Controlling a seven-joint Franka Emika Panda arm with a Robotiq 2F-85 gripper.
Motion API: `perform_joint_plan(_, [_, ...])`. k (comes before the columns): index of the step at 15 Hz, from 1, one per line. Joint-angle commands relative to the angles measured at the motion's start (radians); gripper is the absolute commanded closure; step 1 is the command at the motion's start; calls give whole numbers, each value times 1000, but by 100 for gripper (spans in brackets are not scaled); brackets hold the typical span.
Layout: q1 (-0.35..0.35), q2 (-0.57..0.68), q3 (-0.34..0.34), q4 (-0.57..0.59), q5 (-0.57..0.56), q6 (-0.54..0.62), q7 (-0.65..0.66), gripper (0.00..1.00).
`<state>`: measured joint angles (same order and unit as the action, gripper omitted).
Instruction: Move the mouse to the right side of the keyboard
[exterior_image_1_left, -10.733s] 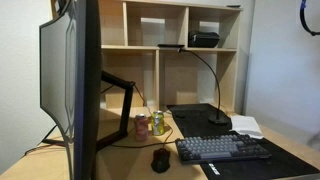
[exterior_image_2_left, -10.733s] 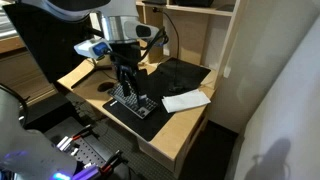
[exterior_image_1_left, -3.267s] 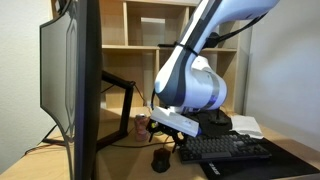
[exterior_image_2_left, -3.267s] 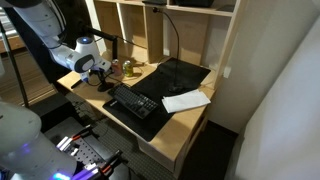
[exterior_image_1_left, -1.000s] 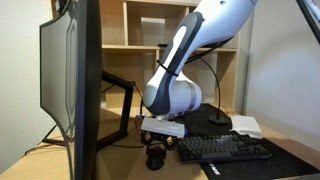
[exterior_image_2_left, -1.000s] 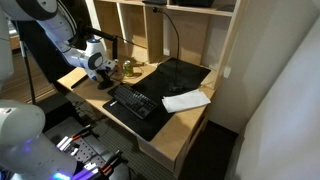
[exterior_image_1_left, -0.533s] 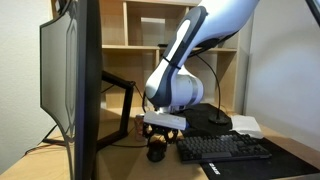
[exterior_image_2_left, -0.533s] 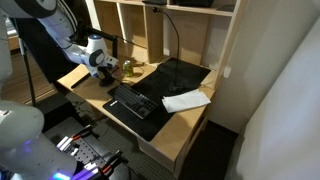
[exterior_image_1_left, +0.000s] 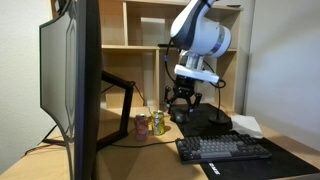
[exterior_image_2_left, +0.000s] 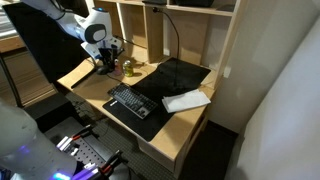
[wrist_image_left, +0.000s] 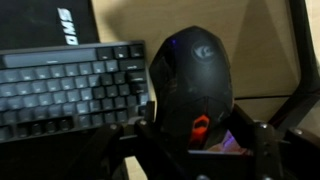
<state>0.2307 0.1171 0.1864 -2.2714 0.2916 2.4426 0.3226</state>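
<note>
Noting the pale wooden desk (exterior_image_1_left: 125, 165): the patch beside the left end of the keyboard, where the mouse sat half a second ago, is now showing bare in an exterior view.

The white seven-joint arm (exterior_image_1_left: 205, 35) is now standing high above the desk, having risen from its low crouch at the desk surface.

The wide, low black keyboard with dark grey-blue keys (exterior_image_1_left: 222, 149) is lying unmoved on the black desk mat (exterior_image_1_left: 285, 160), also visible in the wrist view (wrist_image_left: 70, 85).

The black Robotiq gripper (exterior_image_1_left: 183, 100) is hanging well above the desk, near the shelf unit, clenched on the mouse; in the wrist view its jaws are pressing both flanks of the shell.

The small black domed mouse (wrist_image_left: 190, 85) is riding between the fingers (wrist_image_left: 268, 140), clear of the desk, with the keyboard's end off to one side.

Judgement: pick is done and lift is under way. Remaining: carrying it across the keyboard to the far, right end and setting it down on the mat. The smooth shell may be slipping, so a slow traverse is advisable.
</note>
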Motion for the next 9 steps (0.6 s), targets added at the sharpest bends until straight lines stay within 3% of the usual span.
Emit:
perform_joint_plan(1, [-62,-204,-52,-168,-115,-135,-43,54])
perform_joint_plan(3, [-110,-287,-86,-261,-299,-117,26,54])
perform_joint_plan(7, [-255,-375,-131,-426,-581,52,165,54])
perform_joint_plan(8, [-218,-318,-115,-334,-500,-39,105,29])
perform_joint_plan(9, [-249,-334,-121,-372,-540,4,127,29])
